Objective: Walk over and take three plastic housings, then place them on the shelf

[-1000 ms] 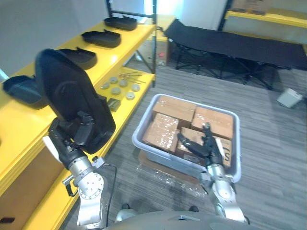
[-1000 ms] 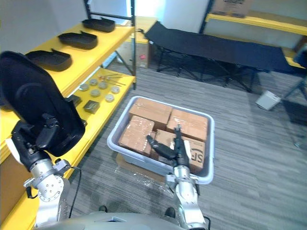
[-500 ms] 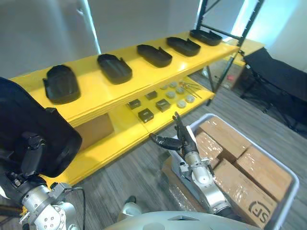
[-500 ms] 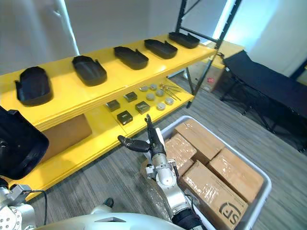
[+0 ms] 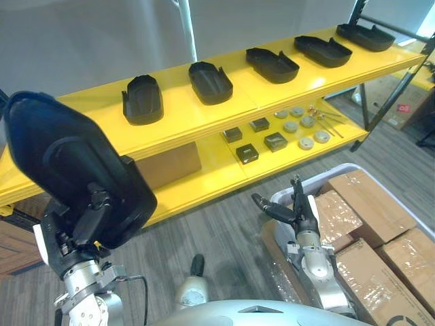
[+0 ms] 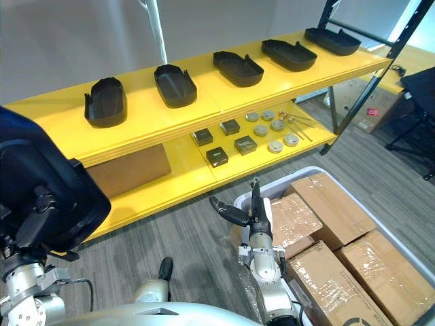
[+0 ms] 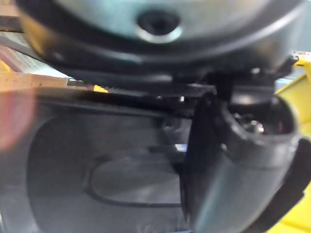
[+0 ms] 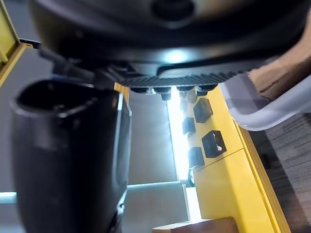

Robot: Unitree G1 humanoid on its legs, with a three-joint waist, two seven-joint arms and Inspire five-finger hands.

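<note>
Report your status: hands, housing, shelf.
Left hand shut on black housing, raised. Right hand open, empty, by grey bin. Top shelf holds five housings, left end bare.

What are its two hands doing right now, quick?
Left hand: closed on a black plastic housing.
Right hand: open, fingers straight, holding nothing.

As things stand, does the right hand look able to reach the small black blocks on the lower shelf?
Probably yes, after a step closer. The right hand is open and holds nothing, the black blocks lie in the open on the lower shelf, and only floor separates them.
</note>
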